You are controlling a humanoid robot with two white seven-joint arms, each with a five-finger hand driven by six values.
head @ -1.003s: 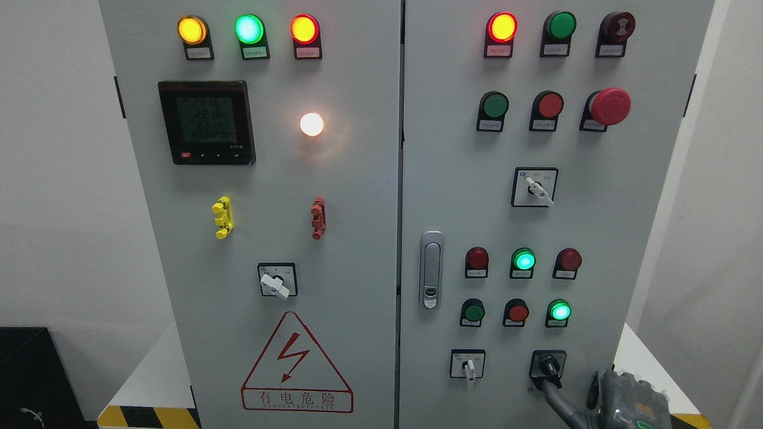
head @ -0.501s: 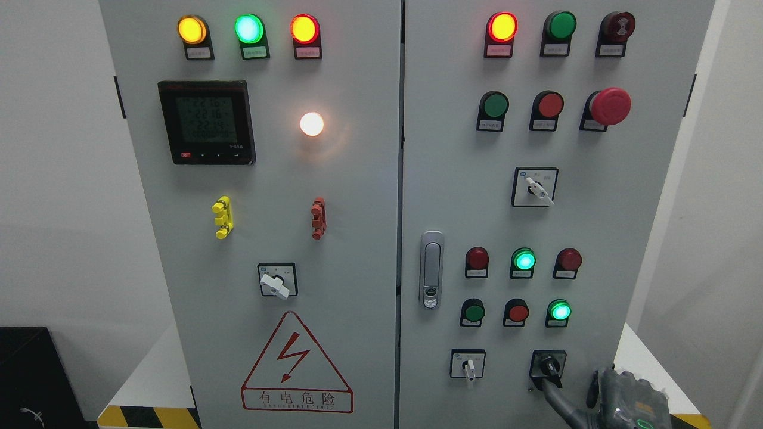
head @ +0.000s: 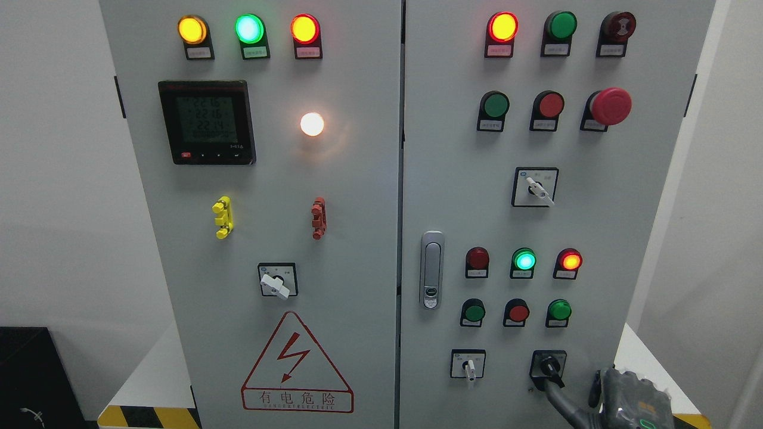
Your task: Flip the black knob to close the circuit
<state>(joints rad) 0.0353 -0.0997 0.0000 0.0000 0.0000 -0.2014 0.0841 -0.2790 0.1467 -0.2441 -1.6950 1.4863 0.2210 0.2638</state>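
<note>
Black knob [head: 549, 365] sat low on the cabinet's right door [head: 453, 196], right of a white selector switch [head: 469, 366]. Right hand [head: 620, 398] was cut off at the bottom edge; one dark finger [head: 559, 400] reached up to the knob, contact unclear. Could not tell whether its fingers were spread or curled. A red lamp [head: 570, 261] glowed above.

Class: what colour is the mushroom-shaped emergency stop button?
Red, seen in the head view.

Black knob [head: 549, 364] — low on cabinet's right door, lever tilted down-right.
</note>
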